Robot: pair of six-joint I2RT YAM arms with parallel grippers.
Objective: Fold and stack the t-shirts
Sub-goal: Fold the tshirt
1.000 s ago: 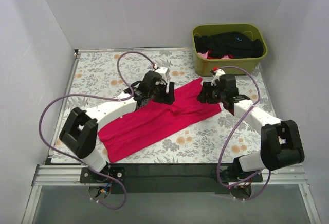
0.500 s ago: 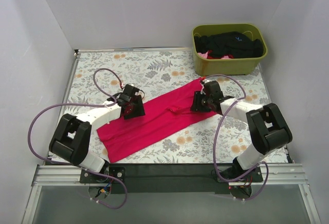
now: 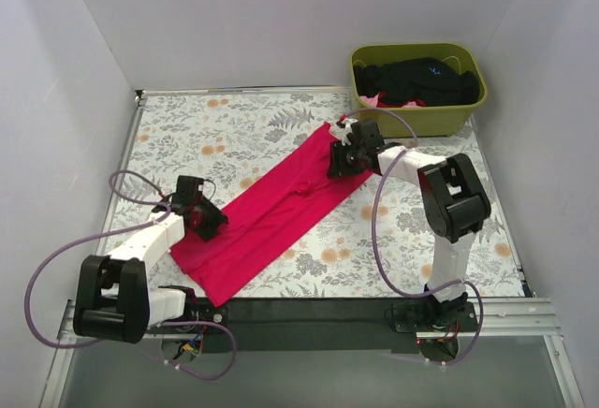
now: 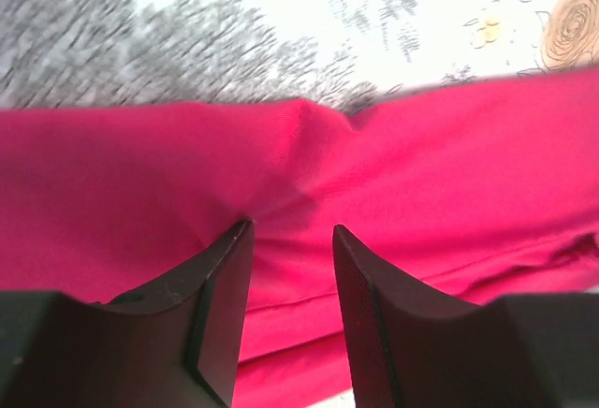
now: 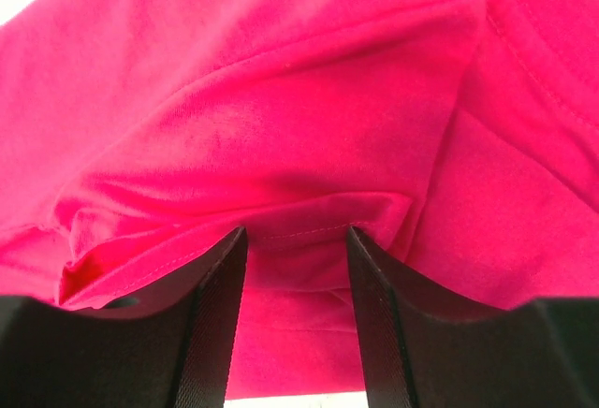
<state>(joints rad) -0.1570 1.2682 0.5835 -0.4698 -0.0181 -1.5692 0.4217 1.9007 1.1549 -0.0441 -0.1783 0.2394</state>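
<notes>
The red t-shirt lies as a long narrow band, stretched diagonally from the front left to the back right of the table. My left gripper is at its front-left end. In the left wrist view the jaws stand narrowly apart over puckered red cloth. My right gripper is at the band's back-right end. Its jaws are part open at a hemmed fold of the shirt. Black t-shirts lie in the bin.
An olive-green bin stands at the back right, just behind the right gripper, with black and some pink cloth in it. The floral tablecloth covers the table. White walls enclose the left, back and right sides.
Both grippers moved, the left toward the front left, the right mostly leftward. The shirt went with them and is now drawn out long and narrow.
</notes>
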